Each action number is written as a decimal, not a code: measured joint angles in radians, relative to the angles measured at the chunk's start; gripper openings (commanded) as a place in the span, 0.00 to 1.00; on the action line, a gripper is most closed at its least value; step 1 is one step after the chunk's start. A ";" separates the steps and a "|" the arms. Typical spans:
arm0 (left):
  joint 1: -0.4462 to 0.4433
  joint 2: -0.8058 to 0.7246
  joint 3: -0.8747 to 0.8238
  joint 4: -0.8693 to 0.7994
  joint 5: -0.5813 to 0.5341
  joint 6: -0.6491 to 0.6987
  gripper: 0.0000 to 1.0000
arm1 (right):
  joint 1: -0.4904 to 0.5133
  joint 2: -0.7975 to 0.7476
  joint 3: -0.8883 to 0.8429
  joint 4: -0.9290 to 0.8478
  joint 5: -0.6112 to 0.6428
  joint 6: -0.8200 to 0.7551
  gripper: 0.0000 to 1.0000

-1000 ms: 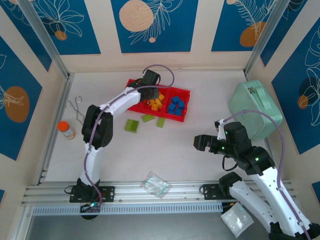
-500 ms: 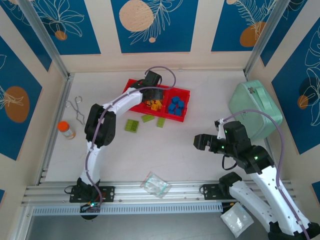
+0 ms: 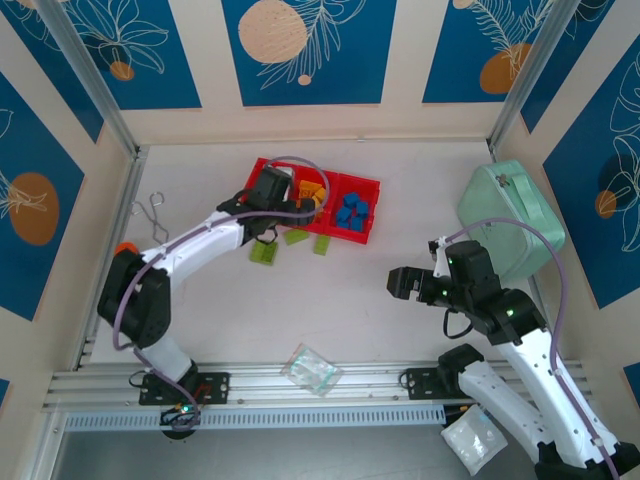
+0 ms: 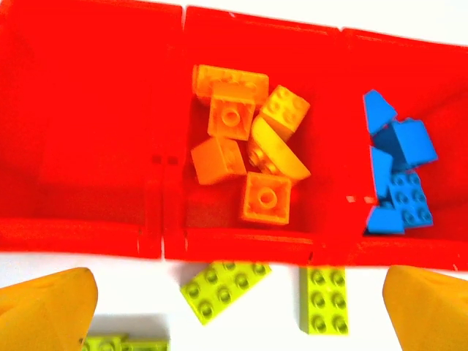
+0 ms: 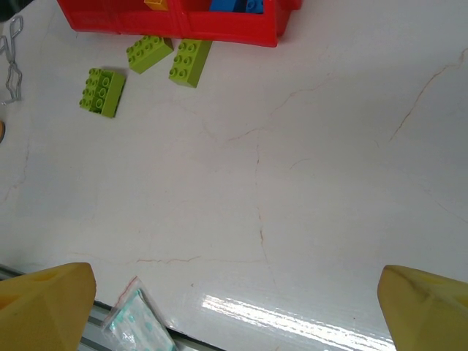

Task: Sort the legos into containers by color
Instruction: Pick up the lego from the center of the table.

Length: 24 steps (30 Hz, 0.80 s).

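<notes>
The long red tray [image 3: 366, 185] lies at the back of the table. Its middle compartment holds several orange-yellow legos [image 4: 248, 153], its right one several blue legos [image 4: 398, 175], and its left one [image 4: 88, 131] is bare. Three lime green legos [image 3: 264, 252] [image 3: 296, 236] [image 3: 322, 244] lie on the table just in front of the tray. My left gripper [image 3: 290, 205] [image 4: 241, 322] hovers open above the tray's near edge, holding nothing. At the right, my right gripper [image 3: 400, 285] [image 5: 234, 307] stands open over bare table, well clear of the legos [image 5: 149, 53].
A mint-green case [image 3: 510, 215] stands at the far right. A clear plastic bag [image 3: 312, 370] [image 5: 139, 322] lies near the front rail, and another bag [image 3: 472, 440] sits beyond it. Metal tongs [image 3: 152, 215] and an orange-capped bottle [image 3: 125, 250] are at the left.
My left gripper has gone from partly open to fully open and drawn back from above the tray's middle compartment toward the near left. The right arm has not moved.
</notes>
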 measured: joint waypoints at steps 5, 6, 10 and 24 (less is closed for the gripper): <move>-0.087 -0.032 -0.089 0.013 0.019 -0.002 0.99 | 0.000 0.005 0.000 0.000 0.000 0.000 0.99; -0.105 -0.032 -0.103 0.013 0.020 -0.002 0.99 | 0.000 0.005 0.000 0.000 0.000 0.000 0.99; -0.163 -0.005 -0.120 0.021 0.026 -0.001 0.99 | 0.000 0.005 0.000 0.000 0.000 0.000 0.99; -0.184 0.249 0.019 -0.012 0.041 0.037 0.99 | 0.000 0.004 0.000 0.000 0.000 0.000 0.99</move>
